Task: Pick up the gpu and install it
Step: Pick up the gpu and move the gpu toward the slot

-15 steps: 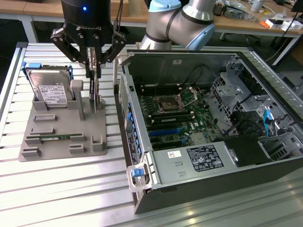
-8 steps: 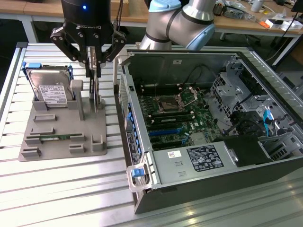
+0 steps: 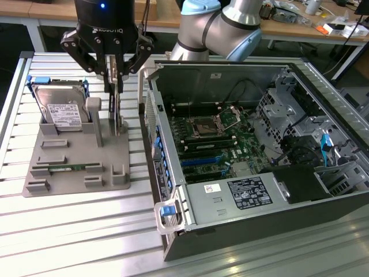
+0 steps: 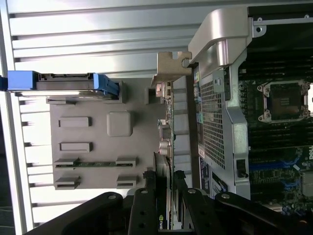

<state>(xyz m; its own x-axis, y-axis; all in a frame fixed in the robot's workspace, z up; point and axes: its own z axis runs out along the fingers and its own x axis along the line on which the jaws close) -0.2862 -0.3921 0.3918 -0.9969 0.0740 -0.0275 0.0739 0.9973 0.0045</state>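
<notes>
The gpu [image 3: 118, 112] stands on edge in a slot of the grey fixture [image 3: 75, 161], directly beneath the gripper [image 3: 115, 83]. The gripper's fingers [image 4: 146, 196] are clenched on the card's upper edge. The computer case [image 3: 259, 228] wall stands just beside the fixture; the hard drive [image 3: 60, 109] sits at the fixture's opposite side.

Thin dark gpu [image 3: 117, 112], upright on edge in grey holder [image 3: 81, 153], silver bracket at one end, clasped between fingers [image 3: 112, 69]
</notes>
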